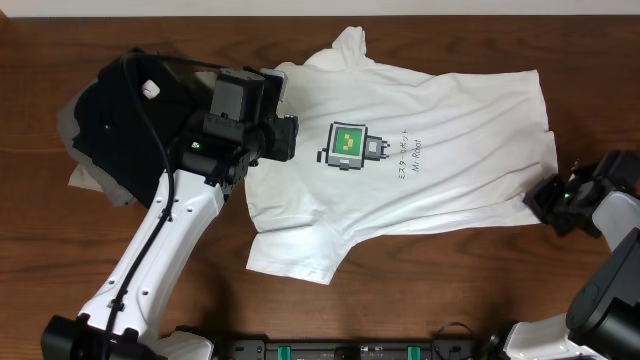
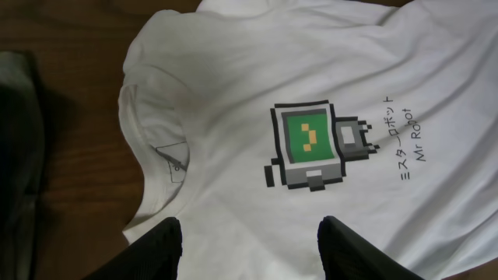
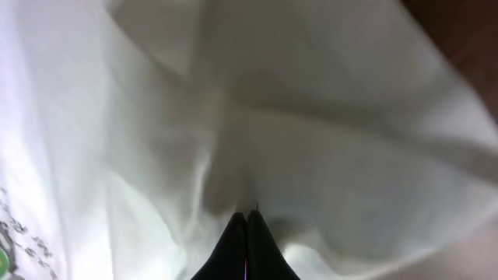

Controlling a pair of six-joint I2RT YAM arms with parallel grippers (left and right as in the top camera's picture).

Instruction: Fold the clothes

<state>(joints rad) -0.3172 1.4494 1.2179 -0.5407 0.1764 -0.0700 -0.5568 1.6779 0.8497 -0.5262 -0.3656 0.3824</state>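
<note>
Shirt (image 1: 450, 130) is flat on the table (image 1: 500, 300), chest up, spread across the middle. The collar points to my left and the hem (image 1: 548, 150) to my right. One sleeve (image 1: 350, 45) sticks out on the far side, the other (image 1: 295, 255) on the near side. The print (image 1: 347, 145) sits near the centre of the chest, with the lettering (image 1: 408, 155) just beside it on the hem side.

My left gripper (image 1: 280, 135) hangs over the collar end. From its wrist I look straight down on the shirt (image 2: 233, 78): collar (image 2: 156, 148) to the left, print (image 2: 311, 144) in the middle, lettering (image 2: 408, 140) to the right. The left gripper (image 2: 250, 225) is about half open, one dark finger (image 2: 156, 249) at each side of the bottom of the view. There is nothing between them and they are not touching the cloth.

My right gripper (image 1: 545, 205) is down at the hem, at the shirt's right edge. Its wrist view is blurred and nearly all white cloth (image 3: 311, 117). The right gripper (image 3: 247, 229) has its two fingers pressed tight together, tips up against a pucker in the cloth. I cannot tell whether any cloth is caught between them.

Off past the collar lies a black garment (image 1: 110, 110) with a white tag (image 1: 151, 88). A grey garment (image 1: 80, 170) shows under its edge, and my left arm crosses over both.
</note>
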